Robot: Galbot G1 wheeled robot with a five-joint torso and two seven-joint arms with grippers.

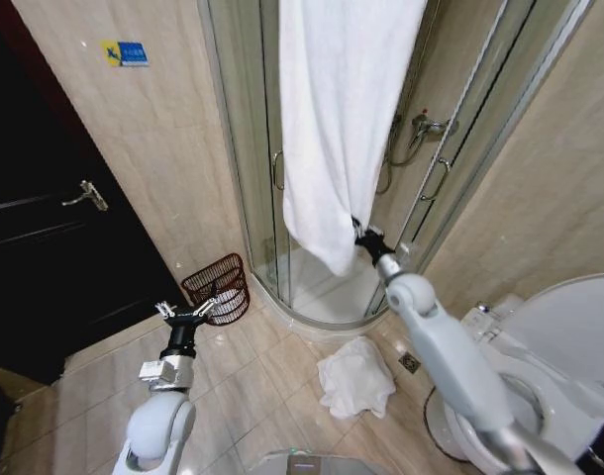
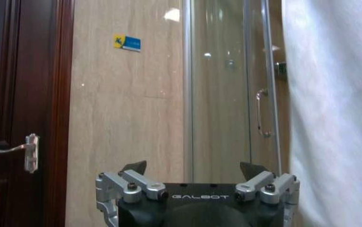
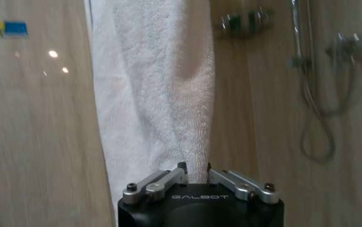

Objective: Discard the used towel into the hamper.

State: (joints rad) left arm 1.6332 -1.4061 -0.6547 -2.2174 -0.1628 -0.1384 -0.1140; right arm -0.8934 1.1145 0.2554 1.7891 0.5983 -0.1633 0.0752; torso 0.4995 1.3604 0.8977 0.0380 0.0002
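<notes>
A large white towel hangs down in front of the glass shower enclosure. My right gripper is raised to its lower edge and is shut on it. In the right wrist view the fingers pinch the hanging towel at its bottom. The hamper, a small dark red-brown wire basket, stands on the floor by the wall left of the shower. My left gripper hovers open just in front of the hamper, holding nothing. In the left wrist view the left gripper is open, with the towel beside it.
A second white towel lies crumpled on the tiled floor near a floor drain. A toilet stands at the right. A dark wooden door with a lever handle is at the left. The curved shower base sits behind.
</notes>
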